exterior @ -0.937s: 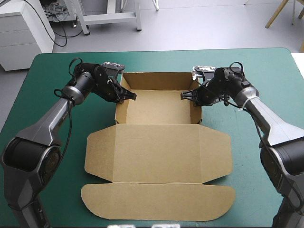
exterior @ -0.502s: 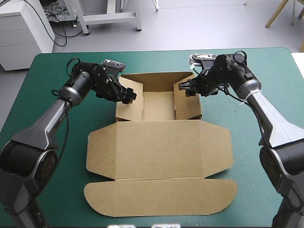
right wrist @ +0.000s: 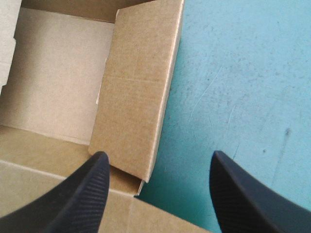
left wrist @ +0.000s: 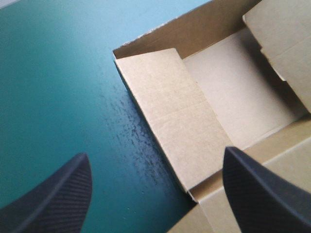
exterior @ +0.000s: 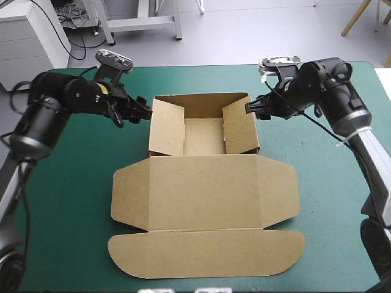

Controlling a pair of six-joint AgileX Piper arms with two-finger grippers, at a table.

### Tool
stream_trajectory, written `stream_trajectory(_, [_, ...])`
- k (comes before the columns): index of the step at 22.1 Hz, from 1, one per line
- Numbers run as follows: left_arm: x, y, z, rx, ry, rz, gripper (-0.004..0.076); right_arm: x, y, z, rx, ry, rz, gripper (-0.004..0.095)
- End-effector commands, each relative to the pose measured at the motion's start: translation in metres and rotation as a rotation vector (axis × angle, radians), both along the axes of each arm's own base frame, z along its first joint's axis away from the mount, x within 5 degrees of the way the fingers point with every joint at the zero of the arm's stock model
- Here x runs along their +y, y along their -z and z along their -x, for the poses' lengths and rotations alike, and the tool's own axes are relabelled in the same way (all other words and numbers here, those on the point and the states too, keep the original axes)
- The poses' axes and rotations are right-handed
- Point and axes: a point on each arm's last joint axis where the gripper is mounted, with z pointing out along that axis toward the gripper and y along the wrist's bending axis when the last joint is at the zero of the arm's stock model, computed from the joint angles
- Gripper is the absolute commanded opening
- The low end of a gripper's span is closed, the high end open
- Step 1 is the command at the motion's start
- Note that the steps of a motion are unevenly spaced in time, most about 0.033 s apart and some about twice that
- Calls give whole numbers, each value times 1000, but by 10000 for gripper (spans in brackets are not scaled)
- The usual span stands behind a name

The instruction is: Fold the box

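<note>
The brown box [exterior: 201,183] lies mid-table as an open tray, its lid flat toward the front edge. The back wall and both side walls stand raised: the left wall [exterior: 166,125] and the right wall [exterior: 241,125] lean far inward. My left gripper [exterior: 139,111] hovers open just outside the left wall, holding nothing. In the left wrist view its black fingers [left wrist: 53,194] stand wide apart, with that wall [left wrist: 175,116] ahead. My right gripper [exterior: 252,108] is open just outside the right wall. That wall [right wrist: 136,92] shows ahead between its fingers [right wrist: 243,194].
The lid's rounded front flap [exterior: 208,253] reaches close to the table's front edge. Teal-green cover [exterior: 73,183] shows to the left and right of the box, under both arms.
Both grippers were shut at the side walls earlier. They have opened, let go, and drawn back outward from the box. The side walls now stand folded inward.
</note>
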Motion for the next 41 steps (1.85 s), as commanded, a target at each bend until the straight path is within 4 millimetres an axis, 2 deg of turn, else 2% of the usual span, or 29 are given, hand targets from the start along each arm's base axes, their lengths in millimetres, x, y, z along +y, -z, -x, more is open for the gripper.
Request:
stream_trajectory(1, [15, -48, 47, -151, 28, 32, 527, -6, -36, 21, -119, -8, -30, 578])
stream_trajectory(4, [33, -72, 98, -205, 31, 36, 526, -3, -38, 21, -127, -17, -72, 579])
stream_trajectory(7, [45, -79, 134, -258, 30, 54, 507, 2, -29, 14, -102, -55, -73, 595])
stream_trajectory(9, [55, -70, 161, -264, 24, 63, 499, 6, -16, 2, -68, -50, -76, 627])
stream_trajectory(11, [60, -56, 177, -249, 16, 72, 499, 15, -5, -5, -43, -68, -65, 634])
stream_trajectory(14, [68, -34, 197, -233, 9, 69, 498, 34, 9, -14, -56, -66, -13, 634])
stream_trajectory(17, [74, -16, 214, -215, -6, 81, 499, 42, 27, -33, -64, -29, 32, 635])
stream_trajectory(20, [77, -8, 221, -212, -12, 81, 499, 43, 43, -45, -24, -24, 75, 635])
stream_trajectory(25, [82, -8, 229, -229, -37, 78, 499, 50, 70, -64, 28, -18, 93, 634])
stream_trajectory(30, [83, -8, 229, -237, -44, 67, 499, 55, 84, -73, 37, -4, 83, 607])
stream_trajectory(34, [83, -8, 229, -241, -44, 69, 498, 54, 83, -75, 20, -2, 86, 377])
stream_trajectory(35, [83, -8, 229, -241, -44, 69, 498, 54, 83, -75, 20, -2, 94, 282])
stream_trajectory(36, [83, -8, 228, -242, -44, 69, 497, 53, 84, -75, 21, -8, 110, 45])
stream_trajectory(37, [83, -8, 228, -242, -44, 69, 496, 50, 84, -75, 17, -7, 149, -4])
stream_trajectory(40, [83, -8, 229, -237, -44, 67, 496, 36, 82, -76, 21, 16, 226, -19])
stream_trajectory(41, [83, -8, 229, -235, -44, 67, 496, 21, 77, -78, 16, 42, 230, -19])
